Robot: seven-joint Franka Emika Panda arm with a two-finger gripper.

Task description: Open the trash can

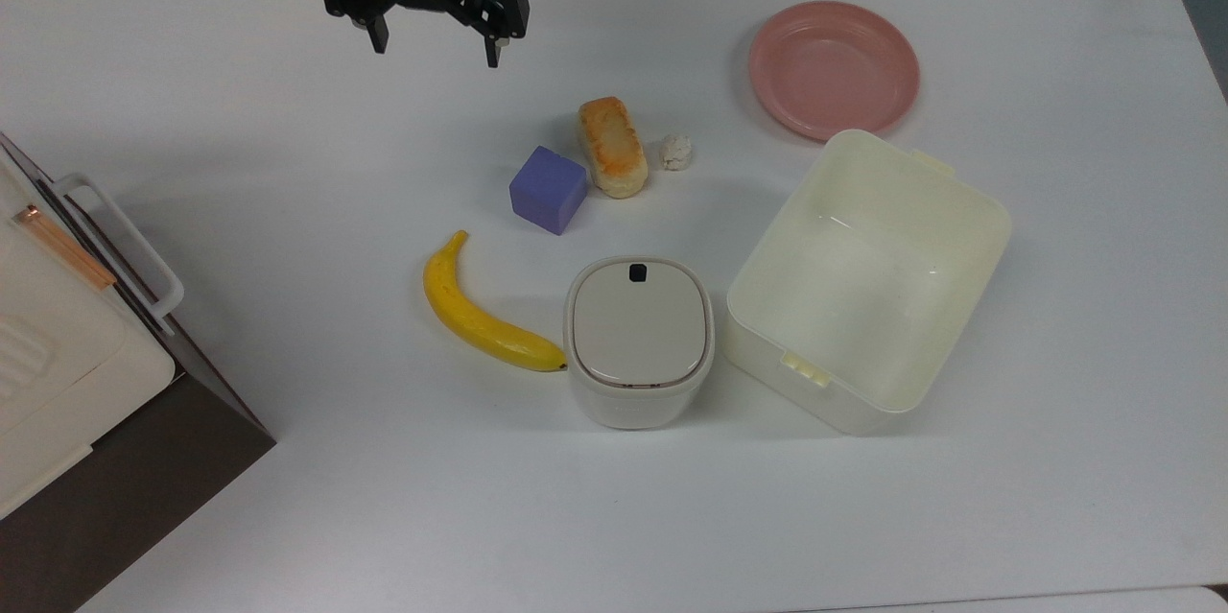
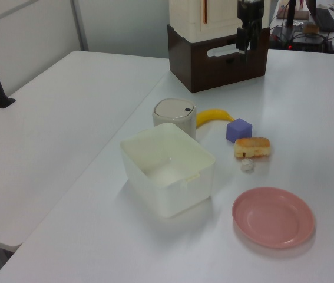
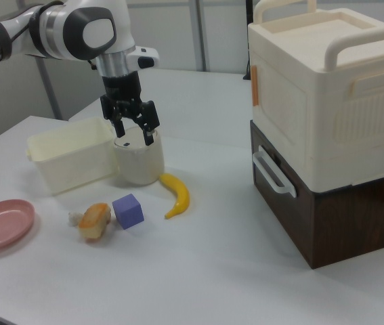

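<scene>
The trash can (image 1: 638, 344) is a small white rounded bin standing near the table's middle, between a banana and a cream tub. Its beige-grey lid (image 1: 637, 323) lies flat and shut, with a small black button (image 1: 637, 272) at its far edge in the top view. The can also shows in the left view (image 2: 174, 114) and in the right view (image 3: 139, 161). My gripper (image 1: 436, 49) hangs open and holds nothing. It sits high over the table's far edge in the top view, well away from the can. The right view puts the gripper (image 3: 134, 134) in front of the can.
A banana (image 1: 478, 311), a purple cube (image 1: 548, 189), a bread piece (image 1: 612, 146) and a small white lump (image 1: 675, 152) lie between the gripper and the can. A cream lidless tub (image 1: 969, 200) stands right of the can, a pink plate (image 1: 833, 68) beyond it. A brown-and-cream cabinet (image 1: 67, 373) fills the top view's lower left.
</scene>
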